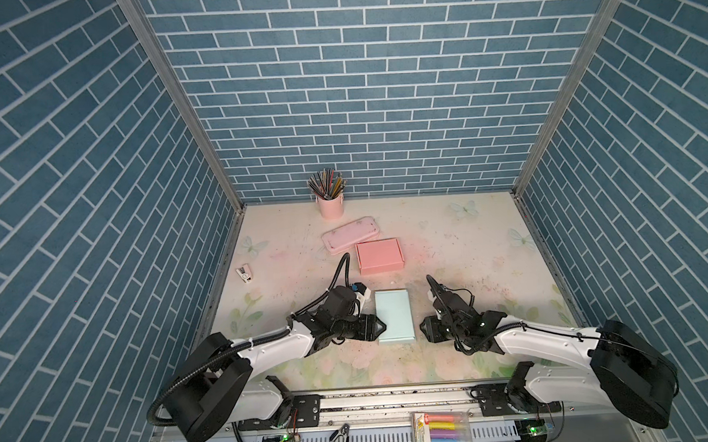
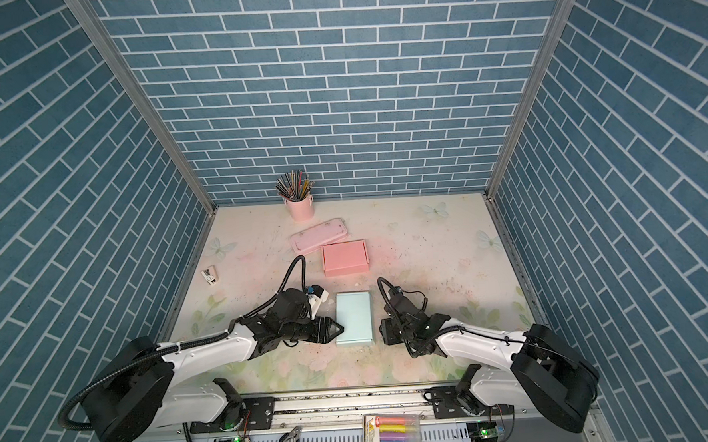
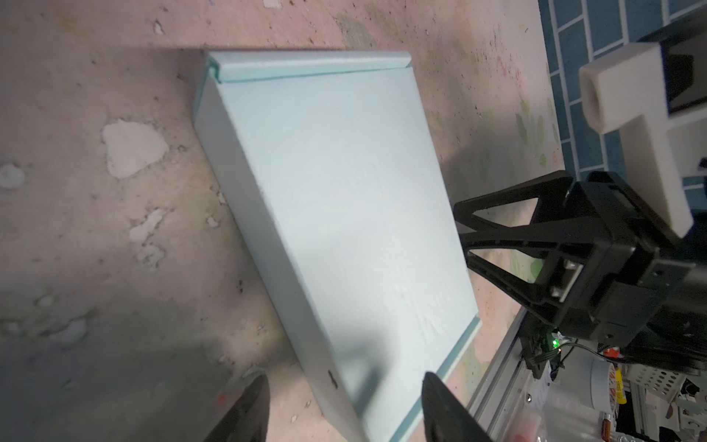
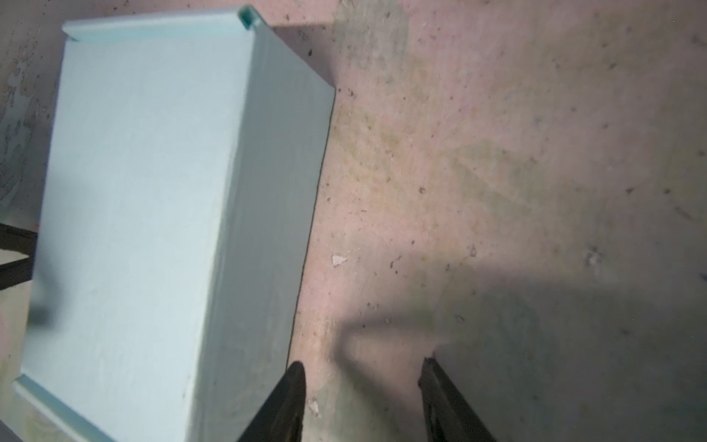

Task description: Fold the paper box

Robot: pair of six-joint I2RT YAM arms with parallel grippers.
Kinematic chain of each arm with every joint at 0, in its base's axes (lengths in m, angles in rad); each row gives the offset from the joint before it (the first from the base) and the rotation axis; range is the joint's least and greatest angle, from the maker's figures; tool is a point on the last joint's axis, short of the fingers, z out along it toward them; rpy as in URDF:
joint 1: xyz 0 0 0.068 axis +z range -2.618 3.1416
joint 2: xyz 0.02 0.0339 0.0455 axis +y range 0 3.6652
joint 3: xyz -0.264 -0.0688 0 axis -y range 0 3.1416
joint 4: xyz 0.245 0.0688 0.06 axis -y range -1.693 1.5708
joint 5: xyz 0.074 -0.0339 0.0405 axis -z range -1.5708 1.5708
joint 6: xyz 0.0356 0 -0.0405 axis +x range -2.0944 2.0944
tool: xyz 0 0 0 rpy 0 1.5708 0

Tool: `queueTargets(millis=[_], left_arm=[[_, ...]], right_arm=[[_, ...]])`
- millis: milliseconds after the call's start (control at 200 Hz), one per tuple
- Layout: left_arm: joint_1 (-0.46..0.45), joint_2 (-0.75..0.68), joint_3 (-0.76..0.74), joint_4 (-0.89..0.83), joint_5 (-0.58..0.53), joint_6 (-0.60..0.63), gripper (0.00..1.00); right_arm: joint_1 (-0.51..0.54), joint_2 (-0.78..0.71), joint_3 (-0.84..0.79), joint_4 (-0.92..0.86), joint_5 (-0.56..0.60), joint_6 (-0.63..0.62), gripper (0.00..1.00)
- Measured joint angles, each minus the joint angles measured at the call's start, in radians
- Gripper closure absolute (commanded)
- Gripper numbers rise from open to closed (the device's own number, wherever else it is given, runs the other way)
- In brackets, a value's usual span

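— What stands on your desk (image 1: 469, 232), from the left?

— Near the left edge, a small white item (image 1: 244, 274), too small to name. At the back edge a pink cup (image 1: 331, 206) stands upright, crammed with pencils (image 1: 326, 185). In front of it lies a flat pink case (image 1: 349, 234), shut, and right beside that a pink box (image 1: 379, 256), lid down. I cannot tell whether they touch, nor what either holds.

— And the paper box?

— The light blue paper box (image 1: 394, 316) lies by the middle of the front edge, closed, its inside hidden.

— Your grippers?

— My left gripper (image 1: 382, 326) is at the box's left side near its front corner, fingers (image 3: 248, 405) spread apart with that corner between them, a gap showing beside one. My right gripper (image 4: 363, 367) sits just right of the box, jaws apart over bare desk, gripping nothing.
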Motion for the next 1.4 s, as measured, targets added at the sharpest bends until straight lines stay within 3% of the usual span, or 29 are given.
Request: queueTargets(millis=[575,1400], left_arm=[[-0.132,0.047,-0.009,0.032,-0.037,-0.091,0.43],[-0.179,0.042,-0.019,0.05,-0.057,-0.211,0.45]], right_arm=[[0.083,0.058,0.039,0.006,0.019,0.017,0.53],[0.174,0.068,0.036,0.031,0.116,0.056,0.57]])
